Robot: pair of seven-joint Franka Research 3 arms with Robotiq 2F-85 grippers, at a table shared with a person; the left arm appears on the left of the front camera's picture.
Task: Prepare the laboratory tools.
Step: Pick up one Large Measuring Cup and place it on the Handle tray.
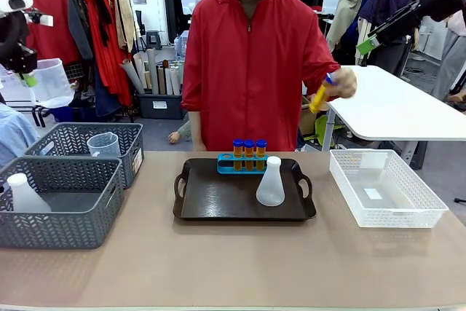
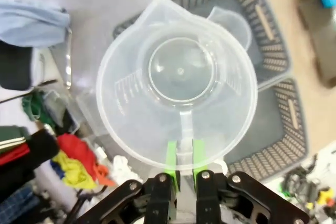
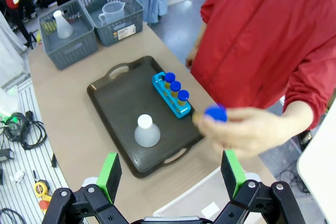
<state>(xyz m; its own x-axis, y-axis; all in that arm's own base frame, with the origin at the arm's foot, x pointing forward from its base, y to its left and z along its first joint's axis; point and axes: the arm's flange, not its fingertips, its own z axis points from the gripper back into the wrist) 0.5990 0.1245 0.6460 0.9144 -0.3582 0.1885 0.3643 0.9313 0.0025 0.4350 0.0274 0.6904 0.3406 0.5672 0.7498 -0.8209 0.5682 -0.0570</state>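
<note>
Jug (image 2: 178, 77), clear, graduated, handle tight in left tool (image 2: 184, 157); right tool (image 3: 171, 171) agape, empty.

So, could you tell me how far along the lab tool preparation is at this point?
Done: three tubes stand in the blue rack and a conical flask sits on the tray. In hand: the person's hand holds a fourth tube; the left end effector grips the measuring jug aloft. Left: likely seating that tube and setting the jug down.

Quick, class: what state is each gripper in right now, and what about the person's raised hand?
Left gripper: shut on the measuring jug, at its handle.
Right gripper: open, holding nothing.
Person's hand: holding a blue-capped tube.
</note>
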